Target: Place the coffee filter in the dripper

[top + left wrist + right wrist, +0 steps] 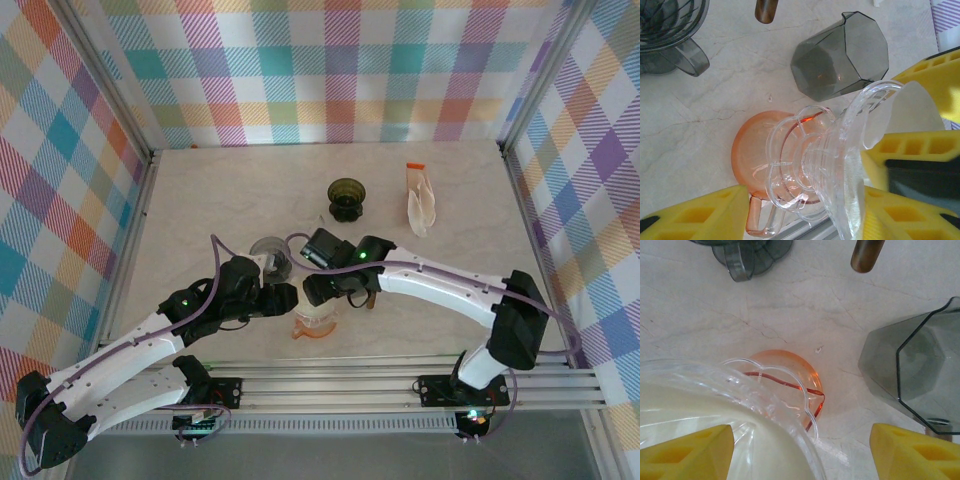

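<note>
A clear plastic dripper (830, 165) hangs tilted over an orange glass cup (752, 155), and my left gripper (805, 200) is part open around it. A white coffee filter (922, 107) lies inside the dripper. From the right wrist the filter (700, 415) lines the clear dripper (785, 390), with the orange cup (790, 365) beneath. My right gripper (802, 450) stands open above them, one finger over the filter, the other out over bare table. From above, both grippers meet over the cup (312, 330): left gripper (285, 298), right gripper (325, 290).
A grey faceted glass (270, 255) stands upright just behind the grippers. A dark green dripper (347, 200) stands further back. More white filters (421, 205) lie at the back right. A brown stick-like piece (866, 255) sits near the cup. Plaid walls enclose the table.
</note>
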Motion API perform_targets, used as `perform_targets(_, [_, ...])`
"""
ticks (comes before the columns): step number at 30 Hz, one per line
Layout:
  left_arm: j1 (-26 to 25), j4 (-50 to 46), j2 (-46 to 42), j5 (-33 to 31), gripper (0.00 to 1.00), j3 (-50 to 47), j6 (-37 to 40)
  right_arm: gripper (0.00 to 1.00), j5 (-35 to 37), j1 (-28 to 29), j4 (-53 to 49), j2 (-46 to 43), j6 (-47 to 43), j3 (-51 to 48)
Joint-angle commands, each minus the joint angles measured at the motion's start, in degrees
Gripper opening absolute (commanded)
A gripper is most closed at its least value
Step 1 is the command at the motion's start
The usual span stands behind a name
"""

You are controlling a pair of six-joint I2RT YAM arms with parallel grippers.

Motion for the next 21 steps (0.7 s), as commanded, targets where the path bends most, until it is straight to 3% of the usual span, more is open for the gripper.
perform_targets(1, [-0.38,-0.22,0.04,-0.12,0.55,-0.03,-0.28,0.72,-1.13,-0.04,0.09,2.05,0.31,-0.48])
perform_targets(12, [-0.43,0.29,0.70,0.16,0.55,-0.20,-0.20,0.71,-1.66,-0.05,-0.75,5.85,0.17,-0.29])
perform_targets(21, [-0.37,0.53,0.47,0.28,0.54,-0.64,-0.37,0.72,-0.73,-0.11,-0.96,3.71,0.47,0.22])
